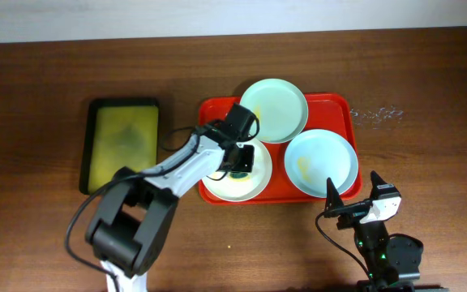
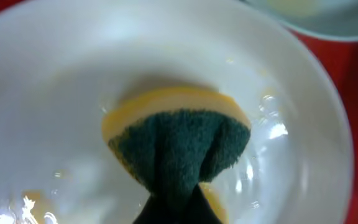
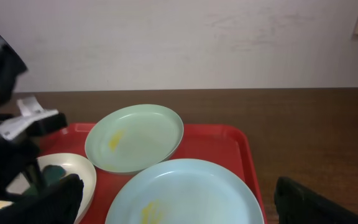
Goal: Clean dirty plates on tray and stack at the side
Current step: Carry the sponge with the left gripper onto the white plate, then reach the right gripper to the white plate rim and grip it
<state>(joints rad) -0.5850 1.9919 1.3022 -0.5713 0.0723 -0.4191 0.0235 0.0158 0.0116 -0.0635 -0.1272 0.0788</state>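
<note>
Left arm (image 1: pixel 186 162): white links, black joints, black cables. Right arm (image 1: pixel 387 251): black, green light. Right gripper (image 3: pixel 178 193): black fingers.

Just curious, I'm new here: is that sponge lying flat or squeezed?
Squeezed. The sponge is bunched into a fold, green side pinched, on the white plate.

A lab-like robot bench: brown wooden table (image 1: pixel 39 73), bare white wall (image 3: pixel 166 37).

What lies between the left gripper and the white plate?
A yellow-and-green sponge, pinched by the left gripper, rests on the white plate; the left wrist view shows it.
</note>
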